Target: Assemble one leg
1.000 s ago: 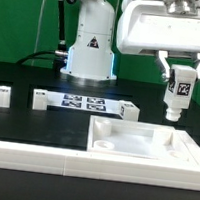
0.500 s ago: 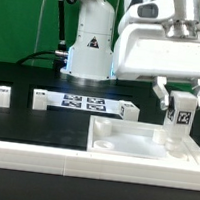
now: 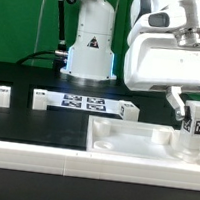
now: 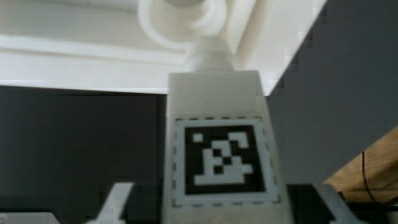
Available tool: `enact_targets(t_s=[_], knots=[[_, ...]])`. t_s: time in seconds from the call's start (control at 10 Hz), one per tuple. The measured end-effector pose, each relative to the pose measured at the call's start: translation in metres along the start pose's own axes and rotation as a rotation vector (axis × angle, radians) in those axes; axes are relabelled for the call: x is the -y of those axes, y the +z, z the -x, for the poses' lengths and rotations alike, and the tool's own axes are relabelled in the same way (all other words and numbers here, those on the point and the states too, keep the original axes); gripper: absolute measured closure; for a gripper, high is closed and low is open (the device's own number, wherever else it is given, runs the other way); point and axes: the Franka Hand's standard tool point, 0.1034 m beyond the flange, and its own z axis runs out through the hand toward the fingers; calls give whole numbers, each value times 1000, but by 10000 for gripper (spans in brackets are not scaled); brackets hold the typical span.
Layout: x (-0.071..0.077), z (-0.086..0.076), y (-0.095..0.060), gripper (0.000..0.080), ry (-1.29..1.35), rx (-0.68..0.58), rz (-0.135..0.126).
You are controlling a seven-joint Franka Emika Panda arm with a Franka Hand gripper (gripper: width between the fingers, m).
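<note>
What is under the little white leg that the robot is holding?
The wide white panel, at one of its round sockets. The leg, held in the gripper, hides where its tip meets the socket, so how deep it sits cannot be seen.

Front edge: white panel, raised rim.
Far edge: robot base.
Exterior view's right edge: pincer gripping leg.
Middle: marker board, loose posts.
Tabletop between posts and panel: bare.
</note>
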Motion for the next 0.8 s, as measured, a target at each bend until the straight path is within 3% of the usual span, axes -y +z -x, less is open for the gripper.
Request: enact_targets(t_s=[0.2,0.8], knots=[[6,0,0,506,-2,-13,-4],[5,17,-14,506,-15,23,0]])
